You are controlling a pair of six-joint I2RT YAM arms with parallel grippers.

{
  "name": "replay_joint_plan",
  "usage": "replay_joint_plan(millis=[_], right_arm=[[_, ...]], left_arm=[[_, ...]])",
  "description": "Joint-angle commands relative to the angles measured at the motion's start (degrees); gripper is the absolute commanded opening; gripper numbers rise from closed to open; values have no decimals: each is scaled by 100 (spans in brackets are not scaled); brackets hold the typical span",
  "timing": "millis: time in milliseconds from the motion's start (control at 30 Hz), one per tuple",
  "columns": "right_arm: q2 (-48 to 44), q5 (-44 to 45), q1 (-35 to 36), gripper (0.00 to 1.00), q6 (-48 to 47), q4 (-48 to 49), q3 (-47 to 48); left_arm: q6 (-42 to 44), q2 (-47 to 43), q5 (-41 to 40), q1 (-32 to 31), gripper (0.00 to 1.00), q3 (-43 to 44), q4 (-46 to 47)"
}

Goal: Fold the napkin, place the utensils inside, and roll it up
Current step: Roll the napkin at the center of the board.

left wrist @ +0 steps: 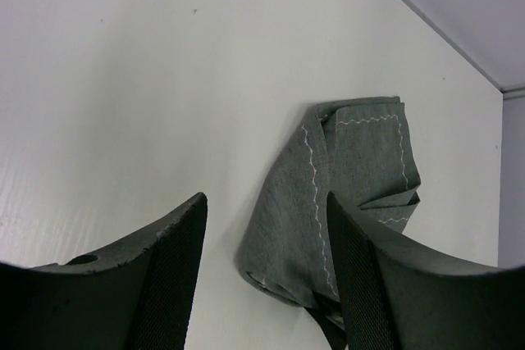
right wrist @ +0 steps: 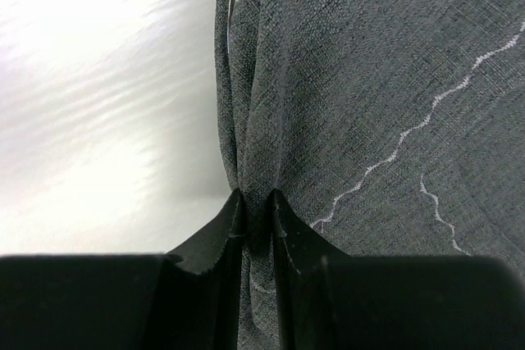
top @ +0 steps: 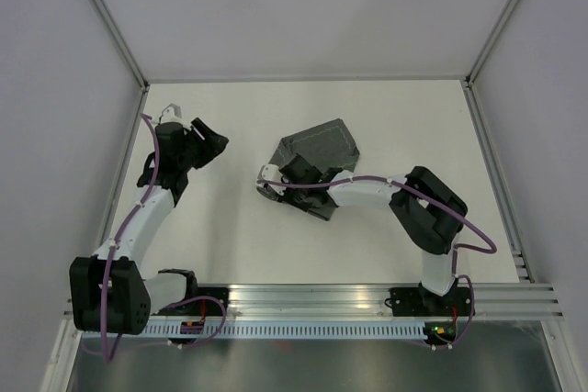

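Right fingers [right wrist: 232, 243] pinch a bunched fold of the napkin [top: 322, 146] on the bench [top: 386, 117]; left fingers [left wrist: 176, 284] stand apart, well clear of it.

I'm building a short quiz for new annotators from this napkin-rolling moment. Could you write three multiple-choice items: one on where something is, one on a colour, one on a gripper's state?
1. Where does the napkin lie?
A. near the middle of the table
B. on the left arm's base
C. in the far left corner

2. What colour is its stitched line?
A. red
B. whitish
C. black

3. How is the right gripper?
A. open over bare table
B. shut on the napkin
C. out of view

Key: 1 A, the top view shows it mid-table; 2 B, pale zigzag stitching runs over the grey cloth; 3 B, the right wrist view shows its fingers pinching a fold.
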Motion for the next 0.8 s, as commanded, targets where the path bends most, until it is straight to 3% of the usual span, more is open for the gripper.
replay_joint_plan(millis=[0, 233, 467, 733, 767], right_arm=[[-315, -1335, -122, 1, -649, -772, -467], [-598, -2199, -474, 1, -1274, -1395, -679], [-150, -3350, -905, 0, -1819, -2380, -284], [491, -3966, -1204, 1, -2294, -3286, 208], [492, -4010, -1204, 0, -2364, -3391, 261]], left_arm=[[-45, -472, 18, 25, 65, -413, 323], [227, -1131, 342, -124, 65, -1476, 1253], [613, -2098, 730, -624, 66, -2628, 2555], [2361, -2371, 125, -2662, 70, -2778, 2951], [2363, -2310, 141, -2664, 70, -2726, 2925]])
